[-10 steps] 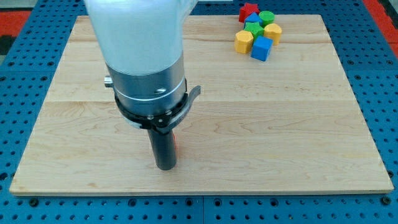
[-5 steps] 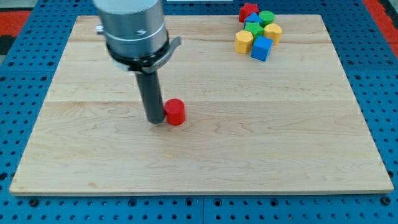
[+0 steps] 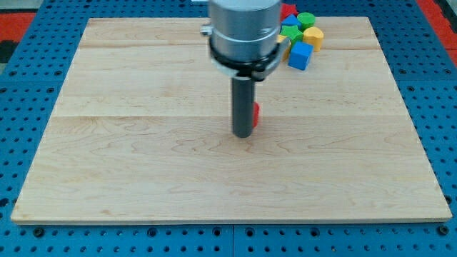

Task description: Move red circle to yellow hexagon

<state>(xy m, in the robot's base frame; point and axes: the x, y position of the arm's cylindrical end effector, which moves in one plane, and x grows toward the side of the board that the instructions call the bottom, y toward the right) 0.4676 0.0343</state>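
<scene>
My tip (image 3: 243, 134) stands on the board a little right of centre. The red circle (image 3: 255, 114) is right behind it, mostly hidden by the rod, with only a red sliver showing at the rod's right side. A yellow heart (image 3: 313, 36) shows at the view's top right in a cluster of blocks. The yellow hexagon, at the cluster's left, is partly hidden behind the arm.
The cluster at the view's top right also holds a blue cube (image 3: 300, 55), a green circle (image 3: 305, 20), a green block (image 3: 290, 32) and a red star (image 3: 288, 11), partly hidden by the arm. The wooden board (image 3: 107, 143) lies on a blue pegboard.
My tip has moved toward the view's right and slightly up, pushing the red circle with it toward the cluster. The arm now partly hides the yellow hexagon.
</scene>
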